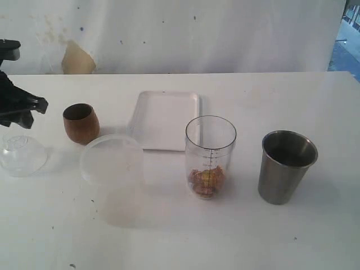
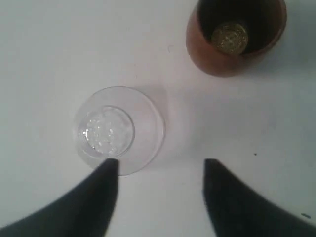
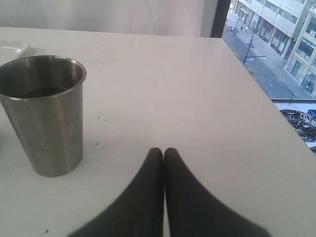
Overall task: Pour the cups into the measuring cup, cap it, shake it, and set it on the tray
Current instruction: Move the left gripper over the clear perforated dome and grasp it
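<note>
Open table [image 1: 185, 242] is seen along the whole front edge. A wide gap is left between the measuring cup [image 1: 210, 154] and the steel tumbler [image 1: 287, 166]. The left side is crowded by the wooden cup [image 1: 81, 122], the frosted tub [image 1: 111, 160] and a clear dome lid [image 1: 21, 153]; cup and tub are possibly touching. The tray [image 1: 166, 119] is hemmed at its front corners by tub and measuring cup.

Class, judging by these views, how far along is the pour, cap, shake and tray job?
Done: the measuring cup holds brownish pieces. In hand: the left jaws stand open by the clear cap, gripping nothing; the right jaws are shut and empty. Left: the wooden cup holds a gold piece, the steel tumbler has unclear contents; capping, shaking, moving to the tray.
</note>
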Robot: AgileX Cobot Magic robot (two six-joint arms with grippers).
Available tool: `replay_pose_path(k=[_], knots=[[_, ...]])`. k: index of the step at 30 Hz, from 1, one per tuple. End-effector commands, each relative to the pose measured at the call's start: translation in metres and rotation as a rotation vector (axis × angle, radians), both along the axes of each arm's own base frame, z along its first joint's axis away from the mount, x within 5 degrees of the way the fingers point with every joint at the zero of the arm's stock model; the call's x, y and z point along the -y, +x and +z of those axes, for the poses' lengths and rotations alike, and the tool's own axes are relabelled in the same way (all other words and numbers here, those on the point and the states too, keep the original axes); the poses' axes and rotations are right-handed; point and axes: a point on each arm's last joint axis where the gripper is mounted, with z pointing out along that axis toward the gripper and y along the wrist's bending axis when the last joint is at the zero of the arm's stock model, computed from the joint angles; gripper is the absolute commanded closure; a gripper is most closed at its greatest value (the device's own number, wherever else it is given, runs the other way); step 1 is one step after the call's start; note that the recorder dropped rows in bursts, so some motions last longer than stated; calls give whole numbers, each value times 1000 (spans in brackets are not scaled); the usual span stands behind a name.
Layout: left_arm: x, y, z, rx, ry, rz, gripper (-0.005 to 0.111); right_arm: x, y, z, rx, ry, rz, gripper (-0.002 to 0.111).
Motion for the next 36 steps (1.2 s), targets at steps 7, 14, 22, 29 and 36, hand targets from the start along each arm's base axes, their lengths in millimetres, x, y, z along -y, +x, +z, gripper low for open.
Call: replay_pose_path(k=[7, 14, 22, 29, 36], knots=[[-6, 42, -39, -99, 129, 58, 43, 0, 0, -1, 8, -4, 6, 108], [-9, 52, -45, -212, 175, 64, 44, 0, 0, -1, 8, -4, 6, 108], [-19, 51, -49, -217, 94, 138, 47, 0, 0, -1, 8, -4, 6, 108], [-19, 50, -58, -194, 90, 130, 65, 0, 0, -1, 8, -4, 6, 108], [-19, 48, -67, -195, 94, 115, 74, 0, 0, -1, 8, -4, 6, 108]])
